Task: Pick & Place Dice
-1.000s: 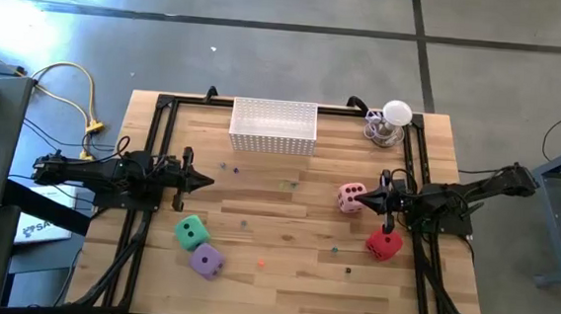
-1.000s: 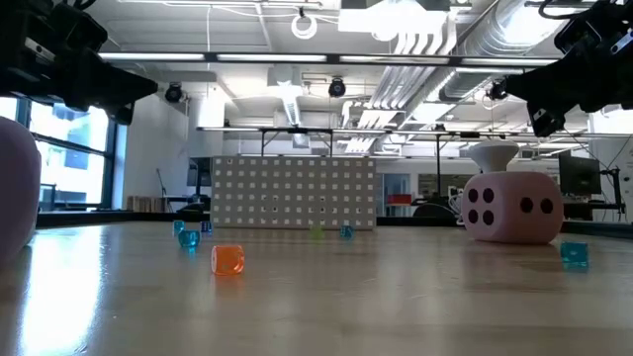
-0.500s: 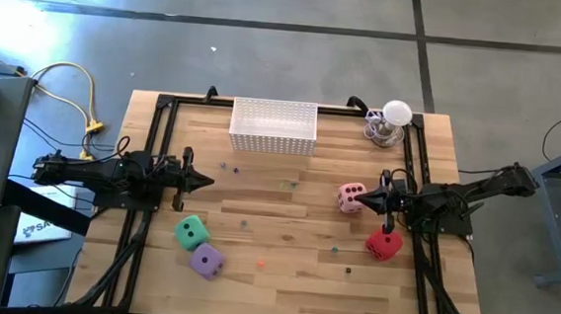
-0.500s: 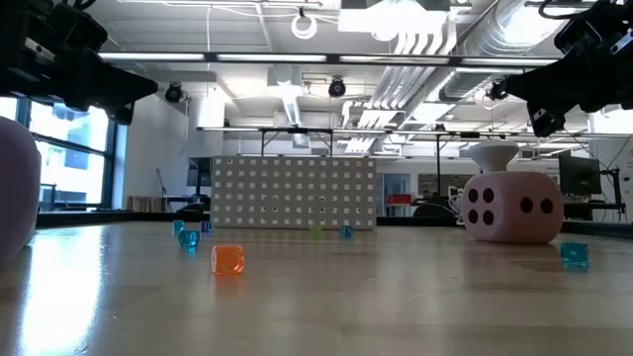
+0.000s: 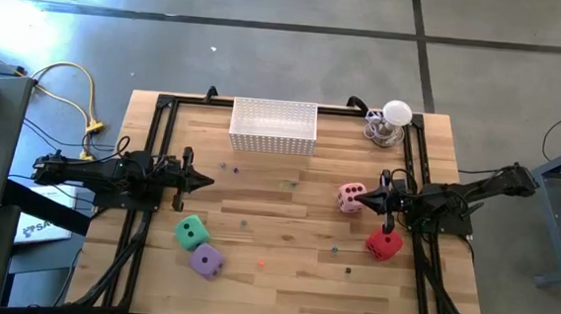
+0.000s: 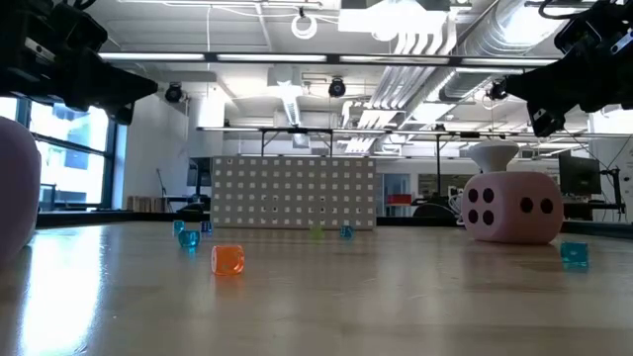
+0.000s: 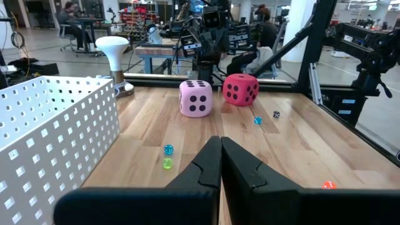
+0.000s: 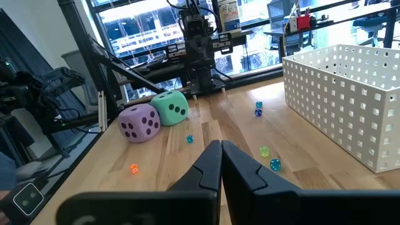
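Note:
Four soft dice rest flat on the wooden table. The pink die [image 5: 351, 197] and the red die [image 5: 384, 245] sit near the right side, also seen as the pink die [image 7: 195, 98] and the red die [image 7: 240, 89]. The green die [image 5: 191, 232] and the purple die [image 5: 206, 260] sit near the left, also seen as the green die [image 8: 169, 108] and the purple die [image 8: 139, 122]. My left gripper [image 5: 205, 180] hovers shut above the left side, up the table from the green die. My right gripper [image 5: 376, 196] hovers shut just right of the pink die.
A white perforated basket [image 5: 274, 126] stands at the far edge. A white knob-shaped object [image 5: 394, 119] stands at the far right corner. Tiny coloured dice [image 5: 260, 263] lie scattered over the middle. Black frame rails [image 5: 162, 119] run along the table's sides.

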Controlling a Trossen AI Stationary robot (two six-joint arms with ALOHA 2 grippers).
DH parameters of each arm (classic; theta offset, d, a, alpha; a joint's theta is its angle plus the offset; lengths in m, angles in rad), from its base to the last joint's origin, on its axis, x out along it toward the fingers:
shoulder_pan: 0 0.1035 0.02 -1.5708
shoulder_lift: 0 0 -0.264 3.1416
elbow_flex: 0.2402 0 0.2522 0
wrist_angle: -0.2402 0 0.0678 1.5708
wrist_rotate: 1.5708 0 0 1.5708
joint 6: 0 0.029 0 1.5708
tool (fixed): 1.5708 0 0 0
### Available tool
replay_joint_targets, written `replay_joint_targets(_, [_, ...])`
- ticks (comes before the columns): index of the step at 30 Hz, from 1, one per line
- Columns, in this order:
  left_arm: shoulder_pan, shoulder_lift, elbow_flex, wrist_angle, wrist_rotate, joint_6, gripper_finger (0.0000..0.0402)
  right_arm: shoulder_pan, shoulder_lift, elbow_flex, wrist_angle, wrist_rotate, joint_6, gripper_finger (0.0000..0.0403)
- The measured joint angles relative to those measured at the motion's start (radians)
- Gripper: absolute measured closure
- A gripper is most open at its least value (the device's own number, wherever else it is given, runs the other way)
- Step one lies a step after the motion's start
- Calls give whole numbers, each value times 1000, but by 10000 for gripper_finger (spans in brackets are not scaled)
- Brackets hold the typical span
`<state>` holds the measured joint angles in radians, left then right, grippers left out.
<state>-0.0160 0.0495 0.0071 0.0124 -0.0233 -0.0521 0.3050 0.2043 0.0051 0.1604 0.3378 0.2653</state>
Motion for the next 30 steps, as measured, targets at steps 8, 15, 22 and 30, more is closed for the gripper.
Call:
replay_joint_targets(8, [0, 0, 0, 0, 0, 0, 401, 0, 0, 0, 0, 0, 0, 401])
replay_joint_targets(15, [0, 0, 0, 0, 0, 0, 401, 0, 0, 0, 0, 0, 0, 401])
replay_joint_targets(22, [0, 0, 0, 0, 0, 0, 401, -5, 0, 0, 62, 26, -89, 401])
replay_joint_targets(30, [0, 0, 0, 0, 0, 0, 401, -4, 0, 0, 90, 30, -112, 401])
